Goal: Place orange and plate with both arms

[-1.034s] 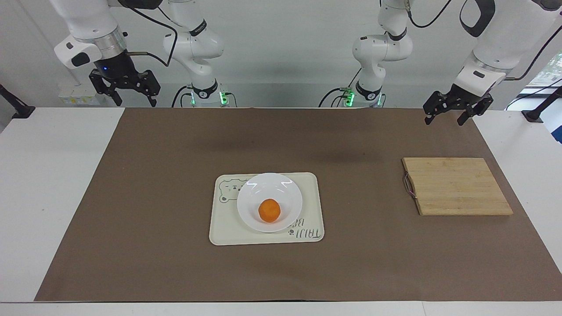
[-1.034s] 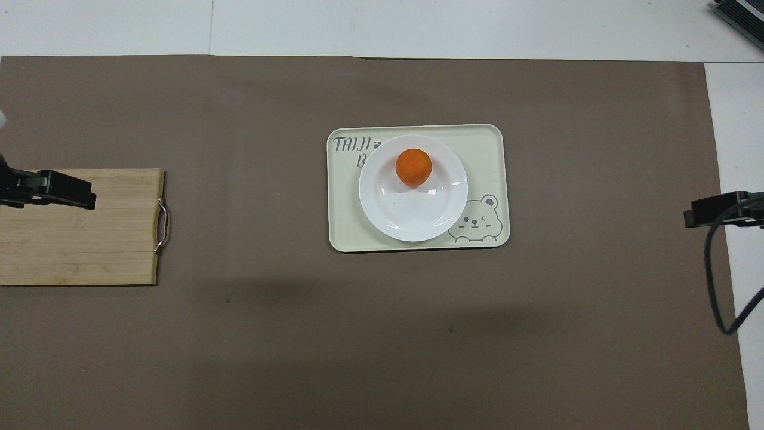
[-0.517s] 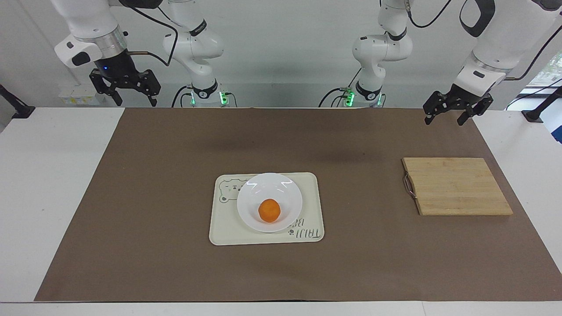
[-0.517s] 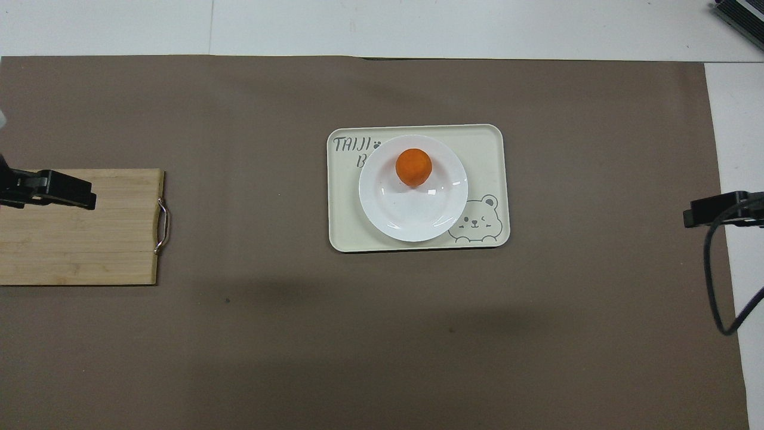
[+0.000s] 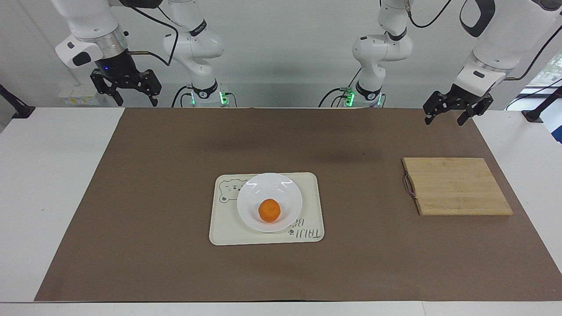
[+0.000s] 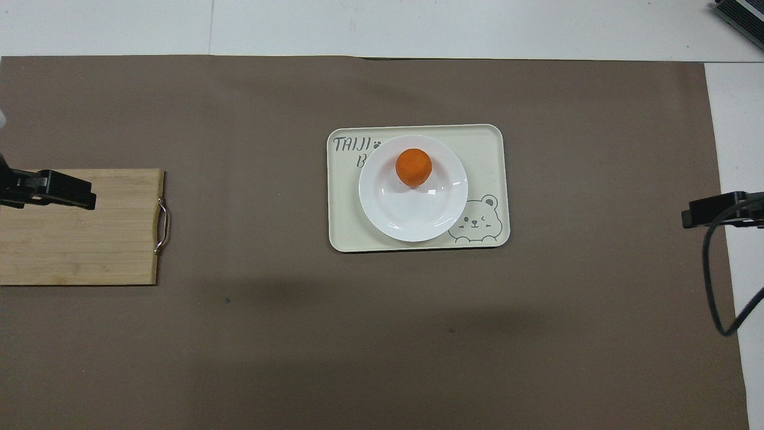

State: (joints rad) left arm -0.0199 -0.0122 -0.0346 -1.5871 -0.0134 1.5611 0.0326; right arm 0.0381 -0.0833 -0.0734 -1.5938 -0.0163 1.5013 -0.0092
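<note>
The orange (image 5: 268,210) sits in the plate (image 5: 252,197) on the tray (image 5: 219,232) mid-table, well apart from the open, empty left gripper (image 5: 452,115) and right gripper (image 5: 127,93), neither clearly nearer.

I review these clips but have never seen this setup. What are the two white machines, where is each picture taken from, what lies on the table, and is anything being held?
They are two jointed white robot arms with black two-finger grippers. One picture faces them across the table; the other looks down from above their end. On the brown mat lies a cream rectangular tray with a bear drawing, carrying a round white plate with a small orange in it. A bamboo cutting board lies toward the left arm's end. The left gripper and right gripper hang open in the air, holding nothing.
</note>
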